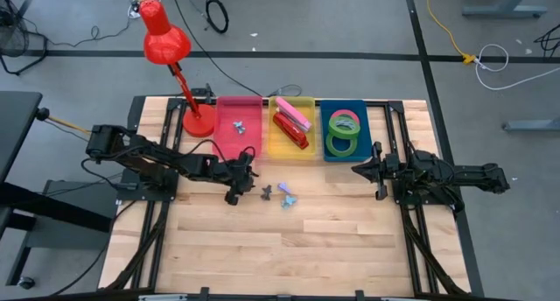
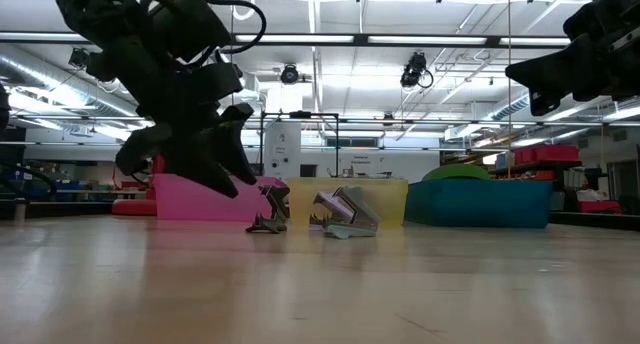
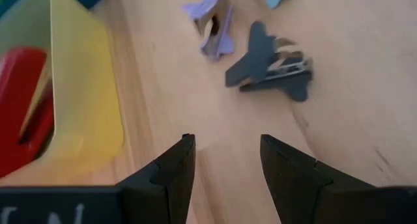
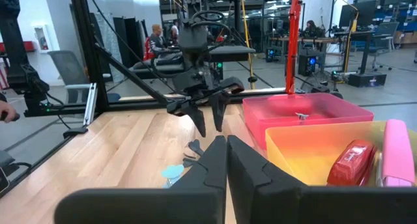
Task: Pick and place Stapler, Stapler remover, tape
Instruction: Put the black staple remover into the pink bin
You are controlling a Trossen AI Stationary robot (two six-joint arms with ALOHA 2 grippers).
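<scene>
Three staple removers lie on the wooden table in front of the bins: a dark one [image 3: 270, 64], a purple one [image 3: 212, 25] and a light blue one [image 1: 287, 201]. My left gripper [image 3: 225, 159] hovers open just short of the dark one [image 1: 267, 192], slanting down, with nothing between its fingers. A fourth remover [image 1: 236, 126] lies in the pink bin [image 1: 223, 139]. The yellow bin [image 1: 273, 148] holds a red stapler [image 1: 289, 130] and a pink stapler [image 1: 296, 113]. The blue bin [image 1: 360, 108] holds green tape rings [image 1: 343, 143] and a red-pink ring [image 1: 346, 122]. My right gripper [image 4: 226, 159] waits shut at the table's right.
A red desk lamp [image 1: 166, 43] stands with its base [image 1: 199, 122] left of the pink bin. The three bins line the table's far edge. Bare wood lies toward the near edge [image 1: 289, 257]. People sit in the room beyond the table [image 4: 155, 38].
</scene>
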